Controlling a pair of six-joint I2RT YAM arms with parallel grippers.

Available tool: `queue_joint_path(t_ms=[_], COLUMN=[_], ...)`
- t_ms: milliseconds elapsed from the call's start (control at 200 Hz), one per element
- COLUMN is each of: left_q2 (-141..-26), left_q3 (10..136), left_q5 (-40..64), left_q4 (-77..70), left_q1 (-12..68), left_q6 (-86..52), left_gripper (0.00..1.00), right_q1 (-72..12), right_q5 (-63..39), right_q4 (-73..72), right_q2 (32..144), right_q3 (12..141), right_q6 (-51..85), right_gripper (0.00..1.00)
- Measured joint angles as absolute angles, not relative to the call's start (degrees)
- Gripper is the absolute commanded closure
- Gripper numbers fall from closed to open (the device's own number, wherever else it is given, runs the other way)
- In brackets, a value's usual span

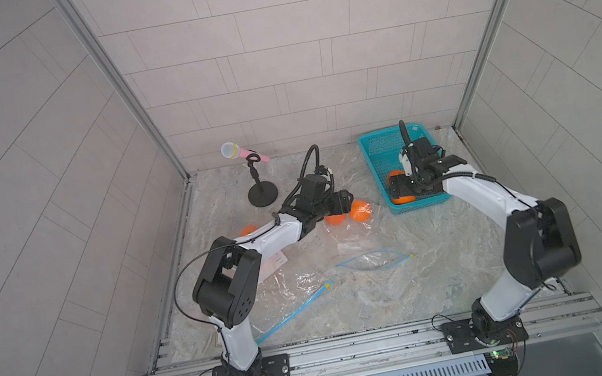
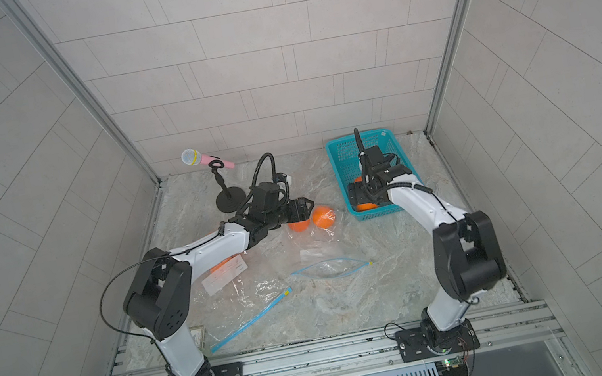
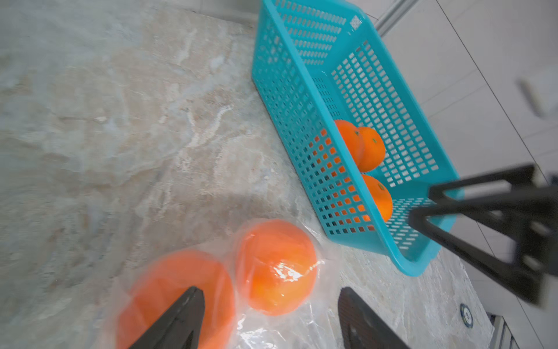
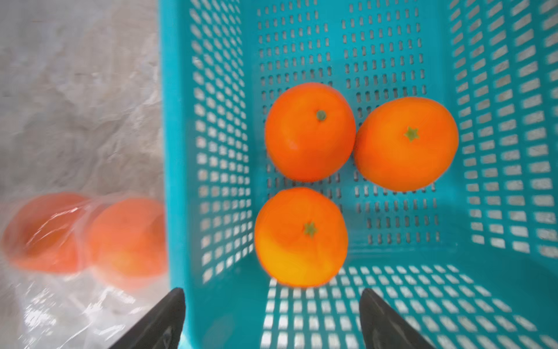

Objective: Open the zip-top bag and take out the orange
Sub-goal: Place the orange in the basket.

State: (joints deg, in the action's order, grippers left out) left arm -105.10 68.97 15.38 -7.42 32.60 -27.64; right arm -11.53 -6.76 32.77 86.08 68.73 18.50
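Note:
A clear zip-top bag (image 1: 354, 240) lies mid-table, its blue zip mouth (image 1: 375, 261) gaping open toward the front. Two oranges sit inside its far end, one (image 1: 361, 212) beside the other (image 1: 335, 219); both show through the plastic in the left wrist view, one (image 3: 276, 266) and the other (image 3: 169, 290). My left gripper (image 3: 271, 320) hovers open just over them, holding nothing. My right gripper (image 4: 271, 320) stands open and empty over the teal basket's near-left corner, above three loose oranges, the closest (image 4: 302, 237).
The teal basket (image 1: 371, 143) stands at the back right. A second clear bag (image 1: 291, 287) with a blue zip lies front left, partly under my left arm, with an orange (image 1: 248, 230) at its far end. A pink microphone on a black stand (image 1: 262, 193) is at the back.

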Motion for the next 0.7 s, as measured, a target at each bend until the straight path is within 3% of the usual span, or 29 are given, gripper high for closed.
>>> queue_joint_path(t_ms=[125, 305, 490, 570, 700], left_q2=[-105.8, -109.1, -112.9, -112.9, -112.8], left_q3=[68.1, 68.1, 69.4, 69.4, 69.4], left_q5=[16.0, 17.8, 17.8, 16.9, 15.7], left_q4=[-8.9, -10.5, -9.2, -8.7, -8.3], left_q1=[29.1, 29.1, 29.5, 29.5, 29.6], left_q6=[-27.0, -25.4, -23.4, -22.9, -22.8], left_gripper=[0.33, 0.34, 0.33, 0.29, 0.3], right_q1=[-19.0, -31.2, -41.5, -43.2, -43.7], right_q5=[-9.4, -12.8, -13.6, -13.6, -13.5], right_q4=[28.8, 20.0, 14.6, 12.3, 7.5], right_q2=[69.8, 52.1, 49.6, 50.4, 52.8], right_q3=[57.9, 39.8, 30.5, 28.3, 26.0], right_q6=[21.5, 28.8, 33.1, 33.8, 34.1], right_gripper=[0.19, 0.24, 0.26, 0.26, 0.26])
